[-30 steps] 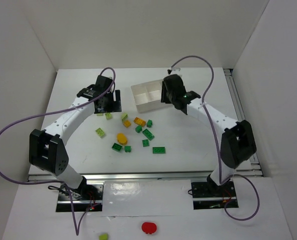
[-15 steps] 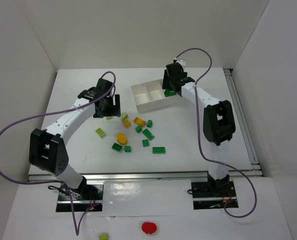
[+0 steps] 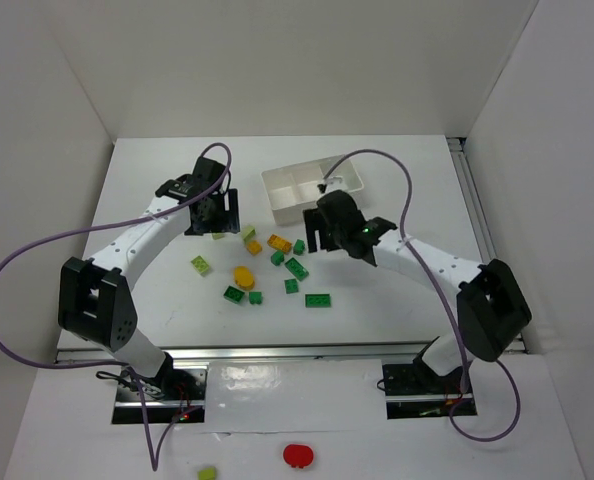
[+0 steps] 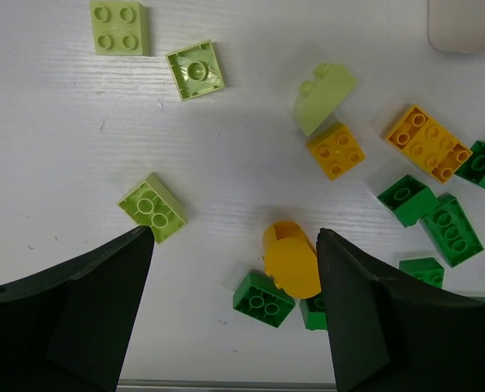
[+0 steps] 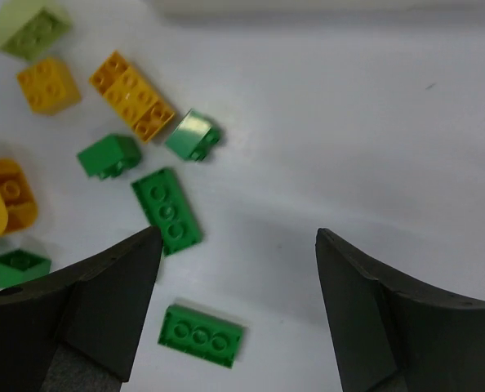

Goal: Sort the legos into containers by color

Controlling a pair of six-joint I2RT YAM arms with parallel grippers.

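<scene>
Flanking the white bench (image 3: 407,290), white enclosure walls (image 3: 67,120) close off 9, 12 and 3 o'clock. Bare surface lies open at 3 o'clock of the pile. Small studded plastic bricks (image 3: 296,267), dark green, lime and orange, lie loose mid-bench. White three-compartment plastic tray (image 3: 285,208) sits near, at 12 to 1 o'clock of them. Noted right tool (image 5: 236,233) with fingers spread, nothing between, over bare bench beside the green bricks. Noted left tool (image 4: 234,237) wide apart, holding nothing, at 10 o'clock of the pile.
</scene>
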